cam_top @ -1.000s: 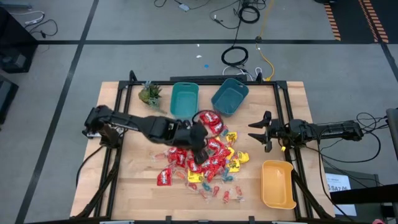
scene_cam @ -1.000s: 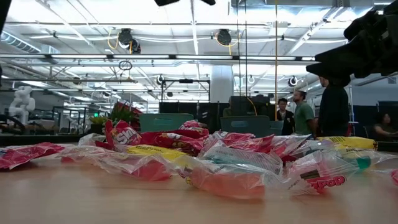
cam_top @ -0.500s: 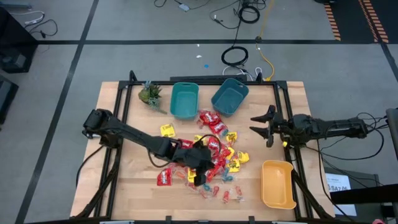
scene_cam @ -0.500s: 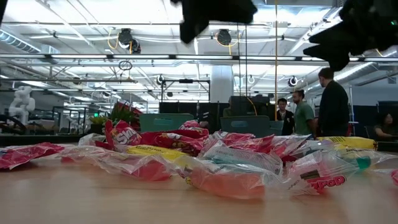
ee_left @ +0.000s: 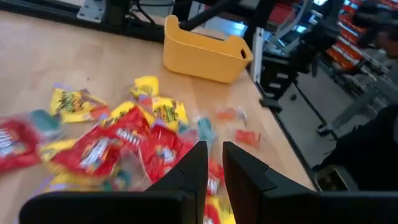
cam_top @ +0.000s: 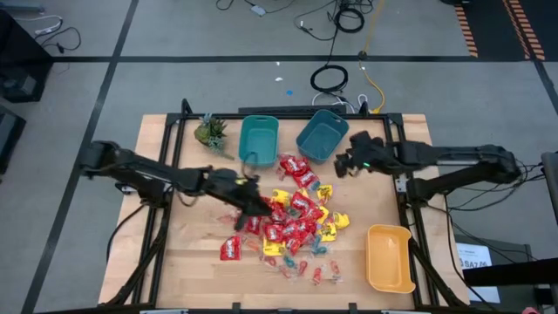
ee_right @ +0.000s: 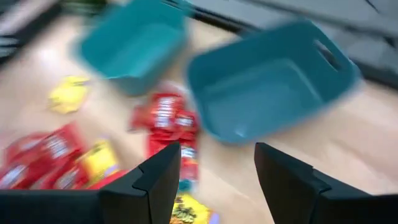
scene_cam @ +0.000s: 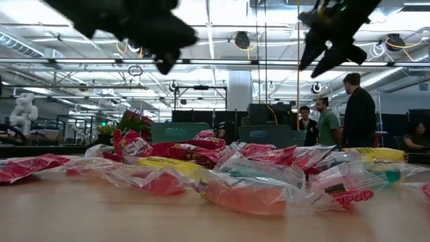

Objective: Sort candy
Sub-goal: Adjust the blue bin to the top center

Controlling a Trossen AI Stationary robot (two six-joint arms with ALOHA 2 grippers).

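Note:
The candy (cam_top: 292, 218) lies in a loose pile of red packets, yellow packets and small twist-wrapped pieces on the wooden table; it also shows in the low view (scene_cam: 222, 168). My left gripper (cam_top: 259, 208) hangs above the pile's left edge. Its fingers (ee_left: 193, 174) stand a narrow slit apart with nothing between them, and candy (ee_left: 124, 149) lies below. My right gripper (cam_top: 338, 164) is open and empty, up in the air between the pile's far right and the blue bin. Its wrist view shows red packets (ee_right: 168, 118) beyond it.
A teal bin (cam_top: 258, 139) and a blue bin (cam_top: 321, 135) stand at the far edge, both empty in the right wrist view. A yellow bin (cam_top: 389, 257) stands at the near right. A small green plant (cam_top: 209, 131) is at the far left. People (scene_cam: 329, 124) stand in the room behind.
My left gripper went first toward the near edge over the pile, then back toward the far left, and now hangs over the pile's left edge. My right gripper has gone toward the table's left and far edge, toward the blue bin, and has stayed open. The pile lies as before.

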